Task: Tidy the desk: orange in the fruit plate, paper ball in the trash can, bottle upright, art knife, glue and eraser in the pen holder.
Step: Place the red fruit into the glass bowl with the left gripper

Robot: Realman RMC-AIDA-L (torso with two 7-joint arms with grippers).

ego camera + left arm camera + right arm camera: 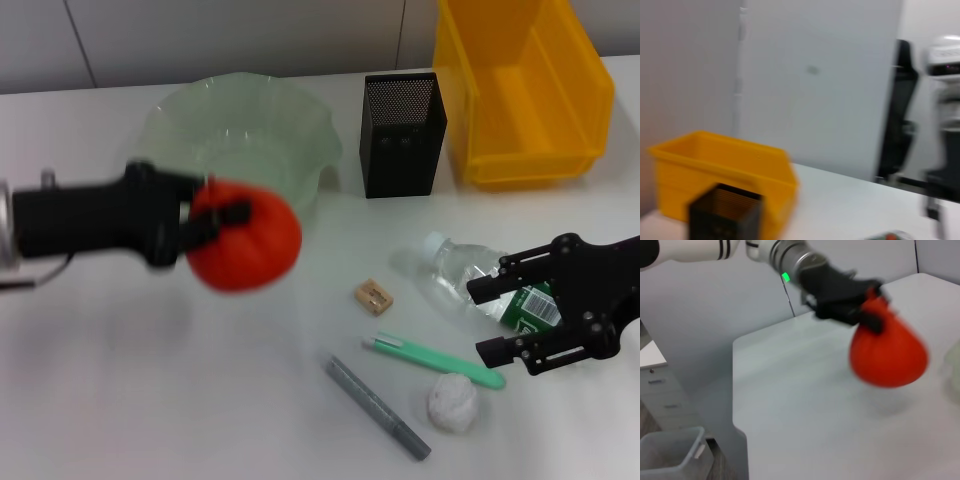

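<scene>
My left gripper is shut on the orange and holds it above the table, just in front of the pale green fruit plate. The right wrist view shows the same orange hanging from the left gripper. My right gripper stands open over the clear bottle, which lies on its side. The tan eraser, green art knife, grey glue stick and white paper ball lie on the table. The black mesh pen holder stands at the back.
A yellow bin stands at the back right, next to the pen holder; both show in the left wrist view too, bin and holder. A grey trash can stands on the floor beside the table.
</scene>
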